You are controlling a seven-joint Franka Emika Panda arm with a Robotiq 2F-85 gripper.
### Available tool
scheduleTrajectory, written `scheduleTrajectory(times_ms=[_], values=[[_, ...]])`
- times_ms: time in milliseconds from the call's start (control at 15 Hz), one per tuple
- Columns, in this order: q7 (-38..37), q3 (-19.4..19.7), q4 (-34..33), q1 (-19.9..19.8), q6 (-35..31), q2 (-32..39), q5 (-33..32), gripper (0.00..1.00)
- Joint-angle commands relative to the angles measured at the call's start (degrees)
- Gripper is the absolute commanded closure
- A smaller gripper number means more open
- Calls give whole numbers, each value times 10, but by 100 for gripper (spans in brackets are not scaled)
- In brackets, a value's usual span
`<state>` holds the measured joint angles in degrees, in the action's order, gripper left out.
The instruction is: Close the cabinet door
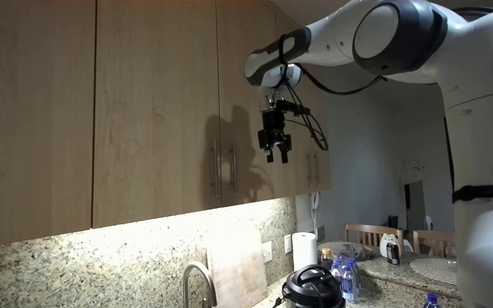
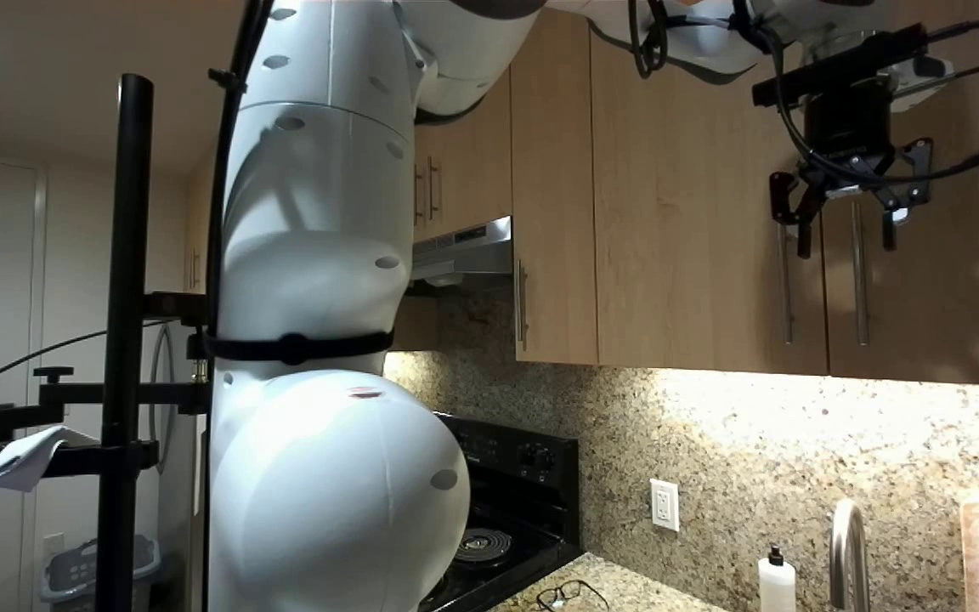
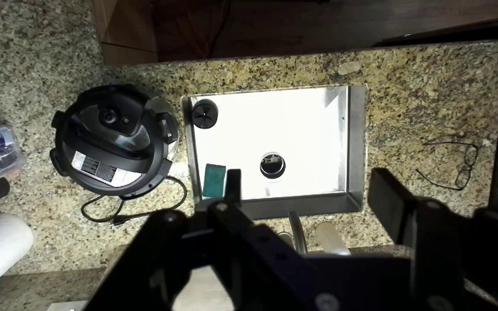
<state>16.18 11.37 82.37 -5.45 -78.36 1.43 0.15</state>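
Note:
The cabinet door (image 1: pixel 246 128) is a tall light-wood upper door with a slim vertical bar handle (image 1: pixel 234 167) along its left edge. It also shows in an exterior view (image 2: pixel 948 297), partly behind my gripper and cables. Its front lies flush with the matching door (image 1: pixel 156 119) on its left; the white inner face is hidden. My gripper (image 1: pixel 277 160) points down in front of the door, apart from it. It also shows in an exterior view (image 2: pixel 846 242). In the wrist view, its fingers (image 3: pixel 305 177) are spread wide with nothing between them. The door is out of the wrist view.
Below are a sink (image 3: pixel 356 142), a faucet (image 1: pixel 199 269) and a black pressure cooker (image 1: pixel 315 286). A cutting board (image 1: pixel 238 269) leans on the backsplash near a paper towel roll (image 1: pixel 304 250). A range hood (image 2: pixel 464 255) hangs beside the cabinets.

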Motion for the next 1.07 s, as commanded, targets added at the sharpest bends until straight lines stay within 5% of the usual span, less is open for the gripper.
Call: scheduleTrajectory(times_ms=[0, 333, 467, 600, 1000], values=[[-14, -13, 35, -12, -12, -18, 5, 53], [-15, -14, 85, -13, -9, -26, 3, 87], [-17, -13, 103, -15, -6, -23, 5, 46], [-19, -12, 125, -15, -7, -22, 4, 45], [-38, -9, 191, -22, -26, -33, 13, 9]])
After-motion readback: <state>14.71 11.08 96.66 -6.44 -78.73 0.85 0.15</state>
